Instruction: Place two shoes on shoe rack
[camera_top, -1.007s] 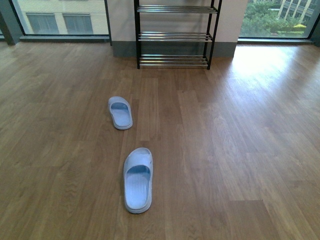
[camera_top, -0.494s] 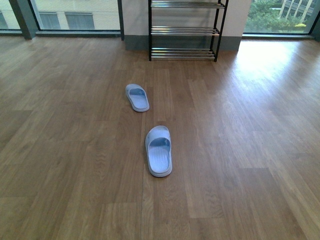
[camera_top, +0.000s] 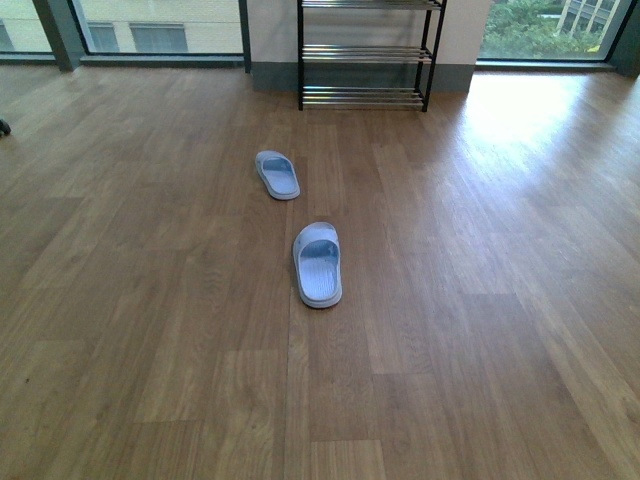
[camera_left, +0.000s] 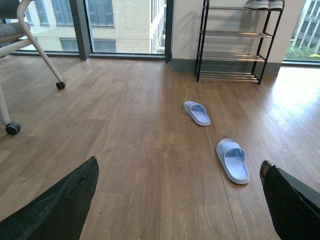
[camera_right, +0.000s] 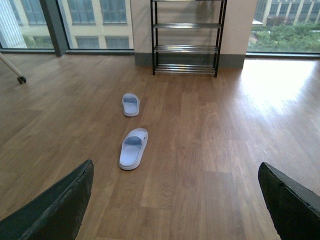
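Observation:
Two pale blue slide shoes lie on the wood floor. The nearer shoe (camera_top: 318, 265) (camera_left: 233, 161) (camera_right: 133, 148) lies mid-floor, the farther shoe (camera_top: 278, 174) (camera_left: 197, 113) (camera_right: 131, 104) behind it to the left. The shoe rack (camera_top: 363, 52) (camera_left: 235, 42) (camera_right: 185, 37), black-framed with chrome bar shelves, stands against the far wall. My left gripper (camera_left: 180, 200) is open above bare floor, well short of both shoes. My right gripper (camera_right: 175, 200) is open too, over bare floor with the nearer shoe ahead and to its left. Neither arm shows in the front view.
A chair with castor wheels (camera_left: 12, 127) stands at the left in the left wrist view; one castor (camera_right: 21, 79) shows in the right wrist view. A pair of grey shoes (camera_left: 264, 4) rests on the rack's top shelf. Large windows (camera_top: 160, 25) flank the rack.
The whole front view has drawn back: shoes and rack appear smaller and farther up the picture than a second ago. The shoes have not moved on the floor.

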